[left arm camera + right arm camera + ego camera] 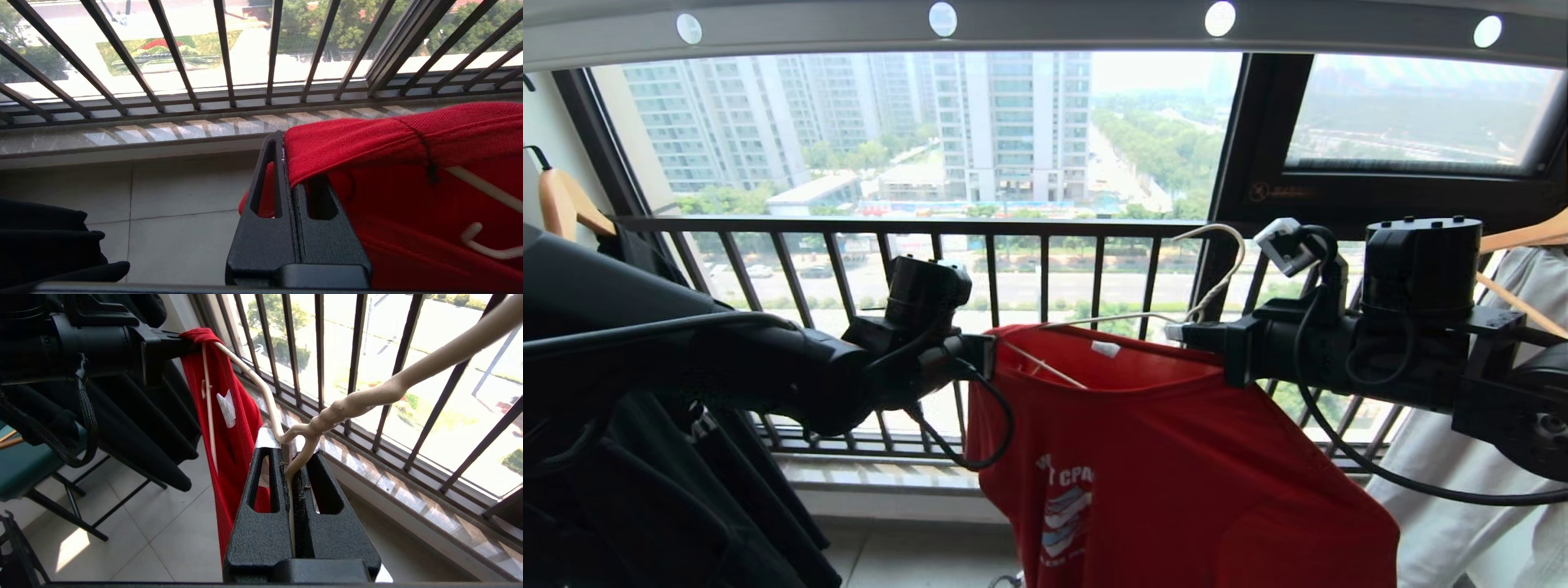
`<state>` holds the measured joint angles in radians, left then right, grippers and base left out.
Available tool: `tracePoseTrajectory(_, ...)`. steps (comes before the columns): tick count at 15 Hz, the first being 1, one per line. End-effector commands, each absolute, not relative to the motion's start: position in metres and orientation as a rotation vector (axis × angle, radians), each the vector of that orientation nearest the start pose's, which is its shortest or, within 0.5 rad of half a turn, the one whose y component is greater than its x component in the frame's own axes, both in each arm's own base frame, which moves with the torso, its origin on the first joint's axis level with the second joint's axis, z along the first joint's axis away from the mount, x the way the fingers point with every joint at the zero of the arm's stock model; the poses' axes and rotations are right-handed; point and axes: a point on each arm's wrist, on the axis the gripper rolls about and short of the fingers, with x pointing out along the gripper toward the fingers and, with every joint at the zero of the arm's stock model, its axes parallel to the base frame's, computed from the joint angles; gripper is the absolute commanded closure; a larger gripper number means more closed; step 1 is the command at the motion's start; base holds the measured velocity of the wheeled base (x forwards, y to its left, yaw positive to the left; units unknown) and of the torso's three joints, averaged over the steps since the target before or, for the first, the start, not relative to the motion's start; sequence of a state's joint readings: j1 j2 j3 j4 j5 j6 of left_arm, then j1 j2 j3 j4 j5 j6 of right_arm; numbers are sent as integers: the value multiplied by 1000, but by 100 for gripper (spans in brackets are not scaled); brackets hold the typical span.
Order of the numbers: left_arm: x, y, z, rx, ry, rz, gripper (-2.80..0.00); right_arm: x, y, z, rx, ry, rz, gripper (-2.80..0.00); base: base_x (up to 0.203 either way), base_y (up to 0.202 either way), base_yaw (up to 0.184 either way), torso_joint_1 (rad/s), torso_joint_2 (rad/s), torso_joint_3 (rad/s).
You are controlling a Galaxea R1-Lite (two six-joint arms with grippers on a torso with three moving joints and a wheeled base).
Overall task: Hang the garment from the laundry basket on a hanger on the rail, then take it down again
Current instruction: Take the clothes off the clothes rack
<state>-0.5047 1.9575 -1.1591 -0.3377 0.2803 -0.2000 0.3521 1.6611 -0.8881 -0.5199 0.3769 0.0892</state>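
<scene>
A high-rise home's laundry balcony: barred window railing [931,245], hanging black T-shirt [645,490].

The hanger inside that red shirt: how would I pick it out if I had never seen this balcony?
Look at the black barred window railing; in front of it a red T-shirt hangs between two robot arms. The hanger pokes from its collar, its base pinched in the right hand. It is thin, pale off-white wire, unlike the thick wooden hangers at the sides.
</scene>
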Motion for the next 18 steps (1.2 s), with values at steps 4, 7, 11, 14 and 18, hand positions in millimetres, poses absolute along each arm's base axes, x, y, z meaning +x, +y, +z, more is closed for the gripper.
tracePoseTrajectory(4, 326, -167, 173, -74, 438, -295, 0, 281, 110, 207, 86, 283, 712, 0, 0, 0, 0, 0, 0, 0)
tracePoseTrajectory(7, 336, -141, 191, -132, 386, -287, 0, 281, 110, 207, 86, 283, 714, 0, 0, 0, 0, 0, 0, 0)
tracePoseTrajectory(11, 342, -133, 198, -208, 381, -305, 0, 280, 111, 206, 85, 285, 717, 0, 0, 0, 0, 0, 0, 0)
tracePoseTrajectory(14, 352, -138, 186, -250, 384, -301, 0, 280, 111, 206, 85, 286, 718, 0, 0, 0, 0, 0, 0, 0)
tracePoseTrajectory(18, 358, -142, 190, -353, 275, -317, 0, 279, 111, 204, 82, 292, 724, 0, 0, 0, 0, 0, 0, 0)
